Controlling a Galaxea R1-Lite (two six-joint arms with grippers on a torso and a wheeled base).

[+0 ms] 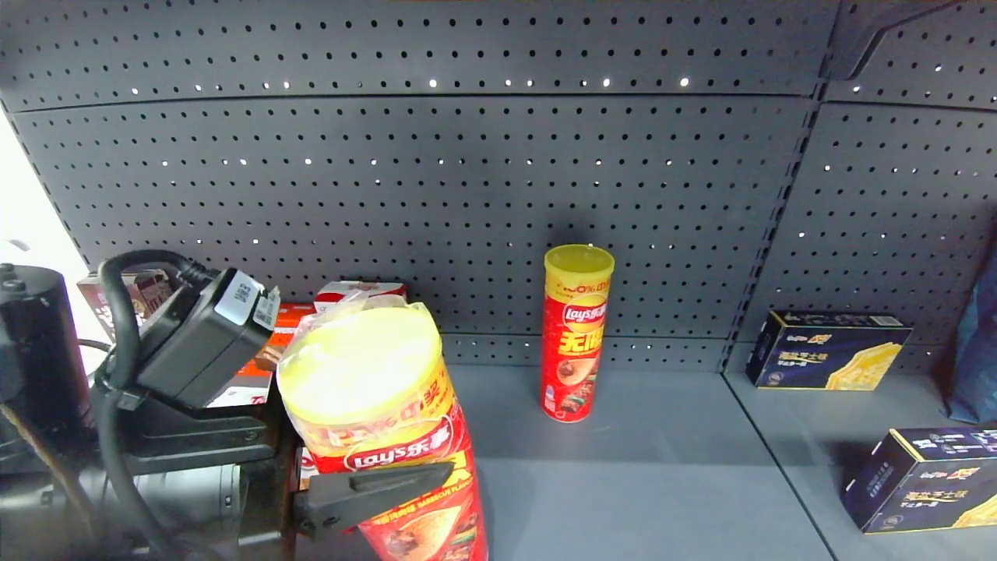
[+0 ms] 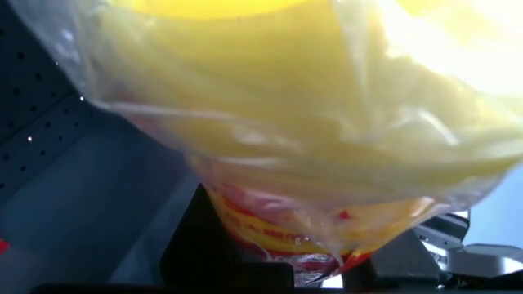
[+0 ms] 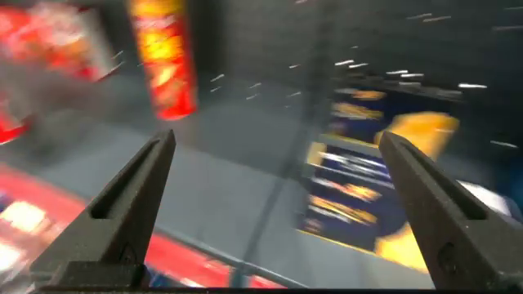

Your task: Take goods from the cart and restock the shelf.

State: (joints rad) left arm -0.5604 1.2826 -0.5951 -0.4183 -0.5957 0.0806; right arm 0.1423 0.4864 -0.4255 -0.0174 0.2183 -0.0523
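Note:
A red chip canister with a yellow lid (image 1: 389,421), wrapped in clear plastic, is held upright at the lower left of the head view. My left gripper (image 1: 389,485) is shut on it, one dark finger (image 1: 366,491) crossing its front. In the left wrist view the canister's lid (image 2: 310,106) looms close above the left gripper (image 2: 302,265). A second, matching canister (image 1: 578,335) stands on the grey shelf board (image 1: 662,467) near the pegboard back. My right gripper (image 3: 276,139) is open and empty, facing the dark blue boxes.
Two dark blue boxes (image 1: 826,349) (image 1: 927,475) lie on the right shelf section, past an upright divider; they show as blue boxes (image 3: 368,188) in the right wrist view. Red and white boxes (image 1: 347,292) sit behind my left arm. A dark blue bag (image 1: 977,343) is at the far right.

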